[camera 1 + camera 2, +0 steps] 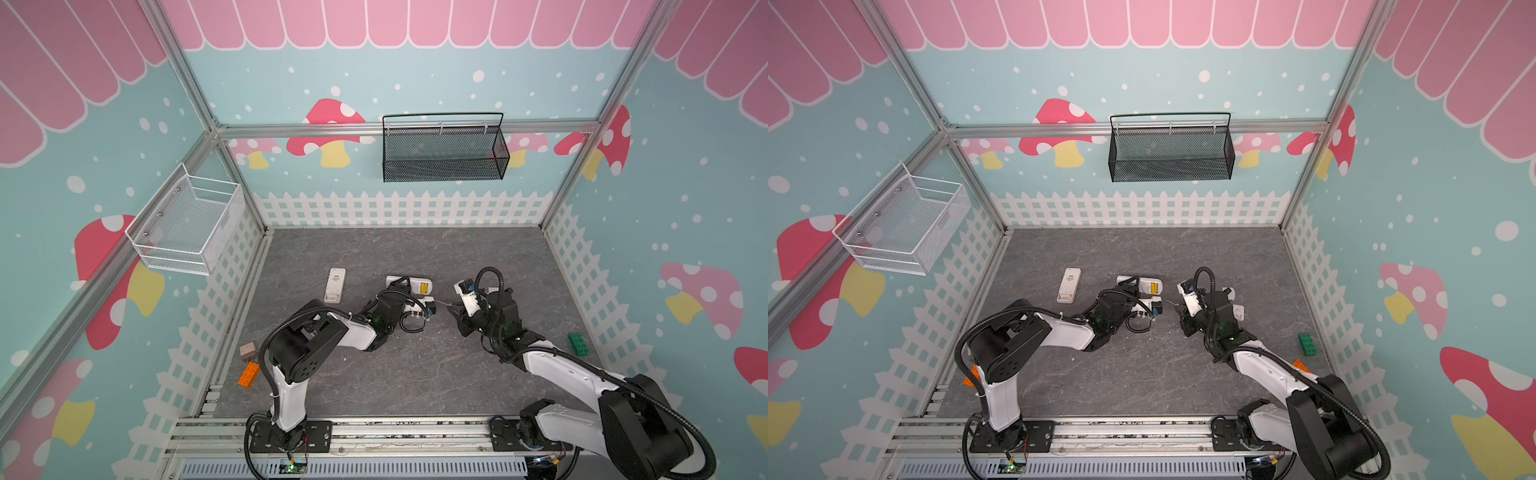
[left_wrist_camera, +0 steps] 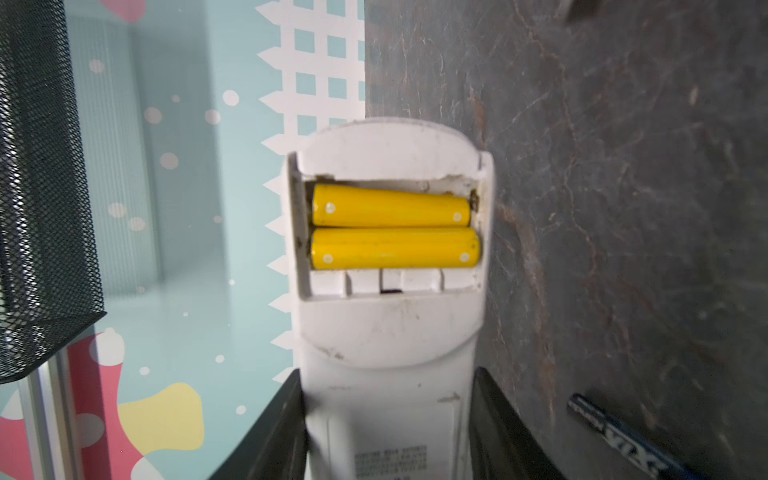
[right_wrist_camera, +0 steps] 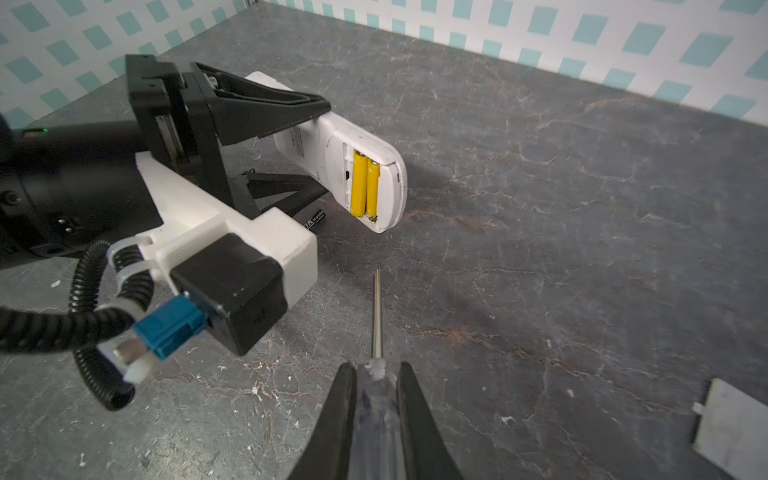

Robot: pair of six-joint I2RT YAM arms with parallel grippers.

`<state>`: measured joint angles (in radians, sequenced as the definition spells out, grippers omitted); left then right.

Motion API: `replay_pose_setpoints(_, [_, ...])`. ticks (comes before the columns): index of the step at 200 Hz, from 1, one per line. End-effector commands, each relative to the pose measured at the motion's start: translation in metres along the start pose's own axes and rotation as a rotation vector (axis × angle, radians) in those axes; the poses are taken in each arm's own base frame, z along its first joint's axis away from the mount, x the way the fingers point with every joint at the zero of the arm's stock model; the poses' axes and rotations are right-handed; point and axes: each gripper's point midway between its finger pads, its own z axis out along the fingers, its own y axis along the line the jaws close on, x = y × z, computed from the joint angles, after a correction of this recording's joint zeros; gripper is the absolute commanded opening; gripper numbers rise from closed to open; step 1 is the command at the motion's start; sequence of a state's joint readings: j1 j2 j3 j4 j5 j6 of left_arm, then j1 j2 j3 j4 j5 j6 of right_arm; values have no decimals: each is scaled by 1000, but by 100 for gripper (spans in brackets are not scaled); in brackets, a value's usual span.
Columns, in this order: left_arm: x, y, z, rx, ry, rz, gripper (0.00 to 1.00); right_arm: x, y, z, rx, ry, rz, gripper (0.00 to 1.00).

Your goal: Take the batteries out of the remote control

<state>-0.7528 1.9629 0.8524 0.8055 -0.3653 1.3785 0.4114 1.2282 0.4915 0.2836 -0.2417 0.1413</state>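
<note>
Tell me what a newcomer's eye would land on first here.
Two bright yellow batteries lie side by side in the open compartment of the white remote, which the left gripper clamps. Facing it, the right gripper is shut on a clear-handled screwdriver, its thin shaft aimed toward the remote but not touching it.

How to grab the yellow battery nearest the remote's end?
The yellow battery lies sunk in the remote beside its twin, walled at both ends. Likely lever one end up from above with the screwdriver, then pinch that raised end across its width.
</note>
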Motion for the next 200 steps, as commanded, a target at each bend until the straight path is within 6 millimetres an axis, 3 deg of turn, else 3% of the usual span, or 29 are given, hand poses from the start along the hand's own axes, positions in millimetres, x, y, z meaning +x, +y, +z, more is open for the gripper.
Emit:
replay_pose_setpoints(1, [-6, 14, 4, -98, -8, 55, 0, -11, 0, 9, -21, -3, 58, 0])
replay_pose_setpoints(42, [-8, -10, 16, -86, -22, 169, 0, -13, -11, 27, -5, 25, 85, 0])
replay_pose_setpoints(64, [-13, -1, 21, -164, -34, 181, 0, -14, -15, 35, -5, 37, 98, 0])
replay_pose_setpoints(100, [-19, -4, 26, -188, -52, 188, 0, -16, -13, 43, -36, 36, 91, 0])
replay_pose_setpoints(150, [-22, -5, 22, -215, -70, 174, 0, -14, -29, 51, -7, 9, 161, 0])
replay_pose_setpoints(200, [-23, -10, 22, -197, -74, 176, 0, -32, -23, 54, -61, -83, 212, 0])
